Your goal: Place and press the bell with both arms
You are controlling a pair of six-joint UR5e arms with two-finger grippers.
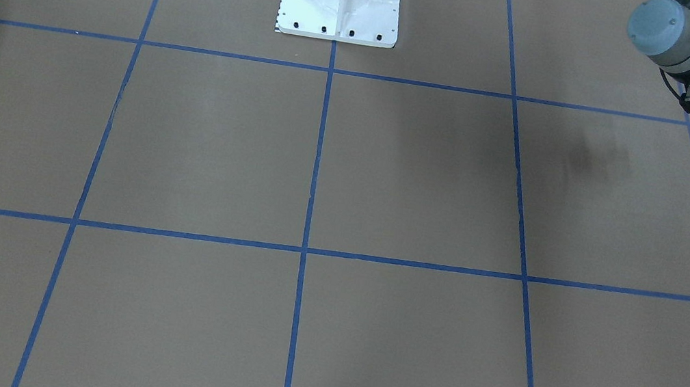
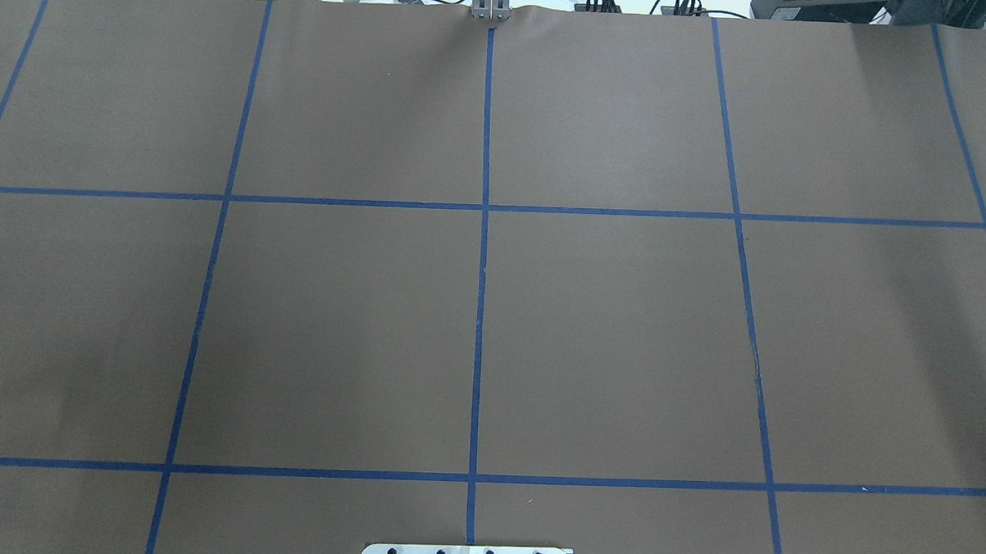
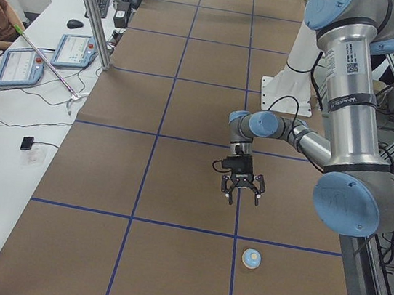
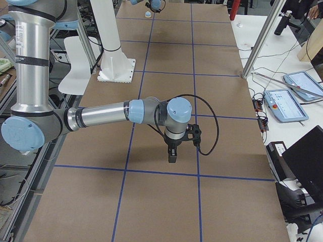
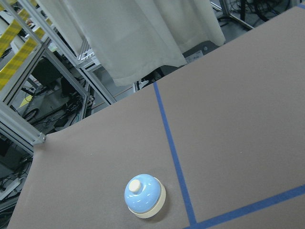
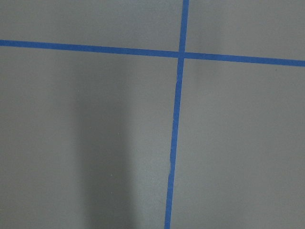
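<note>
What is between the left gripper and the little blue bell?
Between the left gripper and the bell lies only bare table and one blue tape line, seen in the exterior left view.

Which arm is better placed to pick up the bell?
Left. The left gripper hangs with open jaws near the bell, which shows in the left wrist view; the right gripper is far from it.

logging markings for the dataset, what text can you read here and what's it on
Nothing reads clearly.
Left arm: code sticker and black printed band, too small to read.
Right arm: sticker, too small.
Tablets: screens blurred.
Bell: no text.
</note>
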